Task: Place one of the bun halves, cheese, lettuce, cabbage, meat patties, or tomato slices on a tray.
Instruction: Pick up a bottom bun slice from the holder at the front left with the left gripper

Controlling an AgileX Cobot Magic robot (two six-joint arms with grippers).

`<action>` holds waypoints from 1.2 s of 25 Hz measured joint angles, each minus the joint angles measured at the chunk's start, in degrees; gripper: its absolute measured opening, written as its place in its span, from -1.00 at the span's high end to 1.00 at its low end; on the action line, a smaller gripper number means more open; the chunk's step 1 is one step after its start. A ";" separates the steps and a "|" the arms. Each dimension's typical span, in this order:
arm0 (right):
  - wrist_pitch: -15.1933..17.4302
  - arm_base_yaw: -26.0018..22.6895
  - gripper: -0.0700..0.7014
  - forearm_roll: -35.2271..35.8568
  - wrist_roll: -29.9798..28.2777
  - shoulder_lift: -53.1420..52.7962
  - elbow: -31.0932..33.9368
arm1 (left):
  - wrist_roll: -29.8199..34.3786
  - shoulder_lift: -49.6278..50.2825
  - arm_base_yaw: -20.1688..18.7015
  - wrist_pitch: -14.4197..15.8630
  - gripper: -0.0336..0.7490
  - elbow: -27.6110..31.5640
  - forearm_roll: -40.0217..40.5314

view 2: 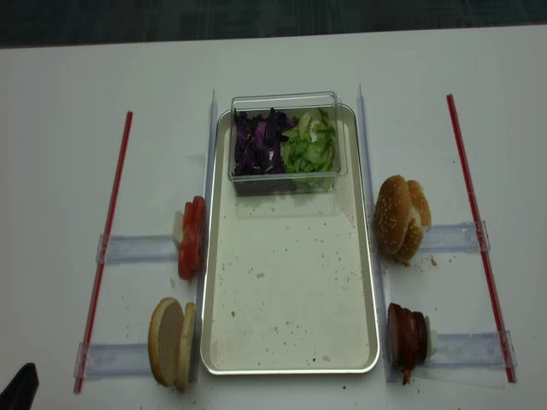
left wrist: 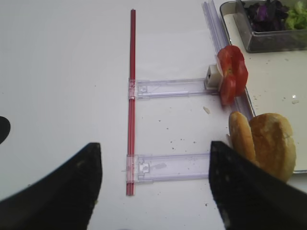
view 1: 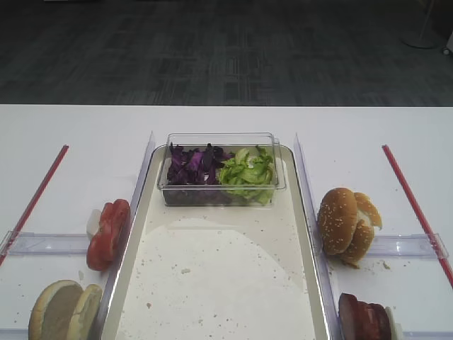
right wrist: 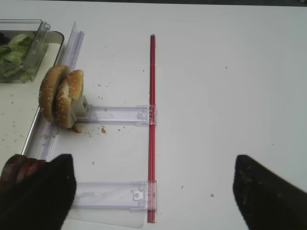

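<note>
Tray point(view 2: 291, 282) at desk point(view 2: 68, 85) centre, floor bare but for crumbs. Clear tub point(view 2: 286, 137) on tray's far end: cabbage point(view 2: 256, 145) left, lettuce point(view 2: 309, 147) right. Tomato slices point(view 2: 191, 237) on edge just left of tray; bun halves point(view 2: 171, 342) nearer, same side. Meat patties point(view 2: 407, 335) near right; sesame buns point(view 2: 400, 218) farther back. Left gripper point(left wrist: 156, 187) over desk left of bun halves, jaws wide apart, holding nothing. Right gripper point(right wrist: 153, 191) near patties, jaws apart, holding nothing.
</note>
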 joint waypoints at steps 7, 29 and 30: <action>0.00 0.00 -0.93 0.00 0.10 0.00 0.00 | 0.00 0.00 0.00 0.00 -0.21 0.00 0.00; 0.00 0.00 -0.93 0.00 0.21 0.00 0.00 | 1.69 0.00 0.00 0.00 -0.21 0.00 -0.65; 0.00 0.00 -0.93 0.00 0.21 0.00 0.00 | 2.66 0.00 0.00 0.00 -0.21 0.00 -1.38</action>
